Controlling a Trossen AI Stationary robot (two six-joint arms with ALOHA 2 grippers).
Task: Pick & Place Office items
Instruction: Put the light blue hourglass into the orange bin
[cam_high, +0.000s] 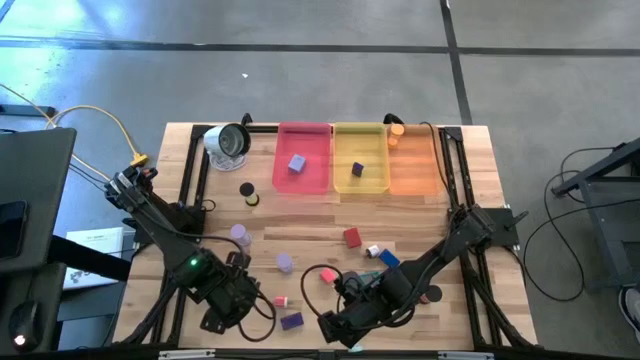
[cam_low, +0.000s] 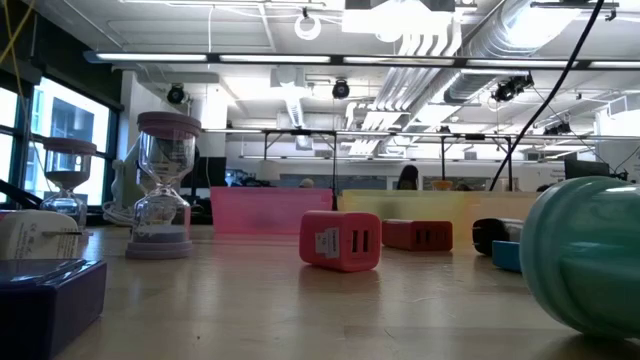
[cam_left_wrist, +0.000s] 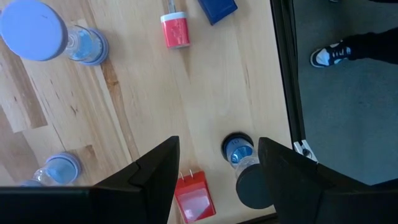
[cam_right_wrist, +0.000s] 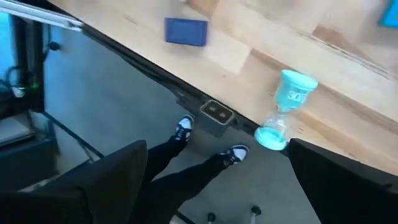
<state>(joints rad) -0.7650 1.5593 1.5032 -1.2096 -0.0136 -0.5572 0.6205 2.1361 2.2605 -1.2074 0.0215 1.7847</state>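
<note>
Hovering half open and empty at 7 o'clock, the left gripper (cam_left_wrist: 214, 171) could topple the black sand timer (cam_left_wrist: 239, 151) beside the red block (cam_left_wrist: 194, 198) when descending.

Open over bare wooden table (cam_left_wrist: 205, 93): left gripper (cam_left_wrist: 216, 180), a red charger block (cam_left_wrist: 194, 200) below its fingers. Beyond, lavender hourglass (cam_left_wrist: 46, 34), red plug (cam_left_wrist: 175, 29), blue block (cam_left_wrist: 217, 9), black-capped hourglass (cam_left_wrist: 245, 171).
</note>
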